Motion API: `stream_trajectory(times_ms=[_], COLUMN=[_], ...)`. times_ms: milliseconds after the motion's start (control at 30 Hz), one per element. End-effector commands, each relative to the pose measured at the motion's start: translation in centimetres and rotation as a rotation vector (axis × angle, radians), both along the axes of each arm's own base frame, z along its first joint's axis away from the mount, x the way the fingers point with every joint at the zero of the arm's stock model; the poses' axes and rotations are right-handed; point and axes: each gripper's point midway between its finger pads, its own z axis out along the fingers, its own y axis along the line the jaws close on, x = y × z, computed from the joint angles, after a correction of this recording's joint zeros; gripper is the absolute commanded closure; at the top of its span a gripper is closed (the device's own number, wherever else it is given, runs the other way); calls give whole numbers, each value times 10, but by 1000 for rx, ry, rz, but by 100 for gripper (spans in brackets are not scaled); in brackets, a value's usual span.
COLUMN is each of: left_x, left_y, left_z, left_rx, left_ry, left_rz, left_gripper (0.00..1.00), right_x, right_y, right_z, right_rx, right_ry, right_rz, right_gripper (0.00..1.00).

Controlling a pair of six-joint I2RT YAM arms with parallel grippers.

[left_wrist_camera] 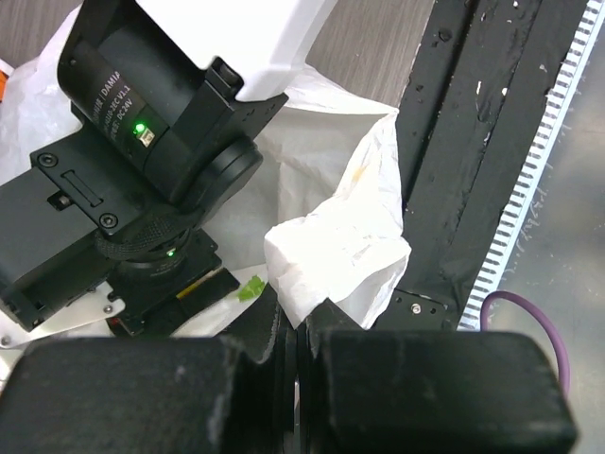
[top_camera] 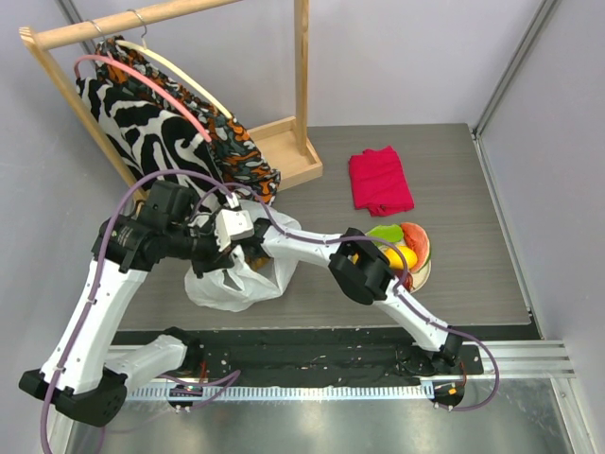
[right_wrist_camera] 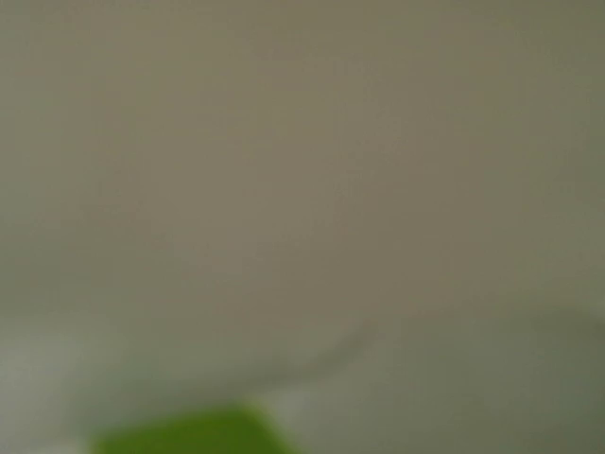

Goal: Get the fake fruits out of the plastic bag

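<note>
left gripper (left_wrist_camera: 298,345): closed, apparently pinching plastic bag (top_camera: 222,284) rim, holding it open | right gripper (top_camera: 255,270): reaching inside bag, jaw state cannot be told | fake fruits (top_camera: 402,251): several heaped right of bag

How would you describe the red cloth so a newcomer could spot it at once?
Start at the wooden rack at the back left of the table. Right of its base, beyond the fruits, lies the red cloth, folded flat. It is the only plain fabric; the garments on the rack are patterned.
</note>
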Motion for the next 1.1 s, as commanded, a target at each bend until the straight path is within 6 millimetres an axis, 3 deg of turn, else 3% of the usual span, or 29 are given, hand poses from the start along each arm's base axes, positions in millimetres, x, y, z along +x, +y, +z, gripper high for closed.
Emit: stream_trajectory(times_ms=[0,67,200,233,267,333,500,567,600,700,767,833,900,967,1067], left_x=[-34,-33,-27,-26,-27,-26,-34,-36,-38,-38,-35,-25,-16,-6,2], left_y=[10,10,15,17,19,29,52,59,61,69,68,64,58,54,52], left_z=[-10,-12,-14,-15,-19,-22,-47,-53,-60,-70,-68,-54,-42,-21,-6], left_rx=[20,20,35,42,54,88,185,200,212,233,220,184,165,149,150], left_ry=[128,120,91,83,85,44,8,-6,7,6,-7,-32,-38,-84,-105], left_rz=[10,17,49,58,66,91,102,118,122,155,163,202,199,194,174], left_gripper=[100,100,100,100,100,100,100,100,100,100,100,100,100,100,100], right_x=[23,23,25,26,25,33,49,54,55,60,56,46,40,42,54], right_y=[9,3,-15,-21,-30,-50,-115,-136,-145,-169,-180,-184,-183,-181,-175], right_z=[24,23,33,47,48,58,108,109,125,133,124,117,115,117,122], right_rx=[33,14,-16,-10,-26,-42,-36,-62,-45,-67,-95,-97,-83,-78,-111], right_ry=[-143,-159,-195,-206,-210,-232,-256,-266,-288,-326,-335,-315,-291,-312,-412], right_rz=[-20,10,35,38,46,49,4,-14,-29,-53,-50,-28,-22,-39,-44], right_gripper=[44,62,73,75,79,82,88,90,91,93,93,88,67,34,17])
